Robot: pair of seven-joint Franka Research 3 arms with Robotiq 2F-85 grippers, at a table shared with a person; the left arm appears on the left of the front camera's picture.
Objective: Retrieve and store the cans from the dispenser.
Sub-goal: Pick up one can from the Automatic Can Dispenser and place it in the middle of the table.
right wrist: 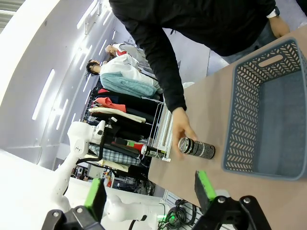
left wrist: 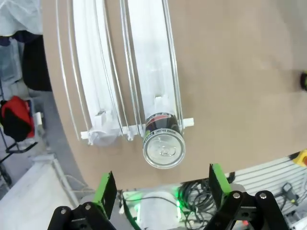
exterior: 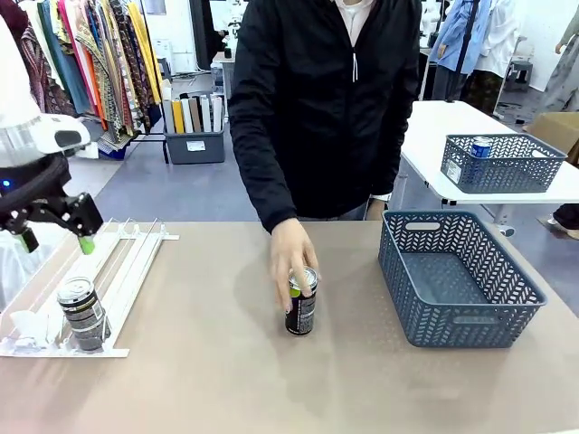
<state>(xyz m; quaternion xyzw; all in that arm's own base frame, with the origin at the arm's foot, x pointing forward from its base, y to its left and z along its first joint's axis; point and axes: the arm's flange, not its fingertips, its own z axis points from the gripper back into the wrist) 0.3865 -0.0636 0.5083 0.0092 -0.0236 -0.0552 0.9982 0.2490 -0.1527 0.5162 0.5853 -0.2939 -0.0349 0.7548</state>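
A dark can (exterior: 82, 313) with a silver top stands at the low front stop of the clear-and-white dispenser (exterior: 127, 262) at the table's left. In the left wrist view that can (left wrist: 163, 146) lies just beyond my open left gripper (left wrist: 160, 191), at the end of a dispenser (left wrist: 148, 62) lane. My left gripper (exterior: 57, 241) hovers above the rack's front end, holding nothing. A person's hand (exterior: 289, 253) grips a second dark can (exterior: 301, 307) with a green-yellow band, upright at the table's middle. My right gripper (right wrist: 149, 191) stands open and well short of that can (right wrist: 196, 149).
A dark grey mesh basket (exterior: 457, 276) sits at the right of the table, with nothing in it; it also appears in the right wrist view (right wrist: 268, 124). On a far white table, another basket (exterior: 502, 163) holds a blue can (exterior: 481, 146). The person stands at the far edge.
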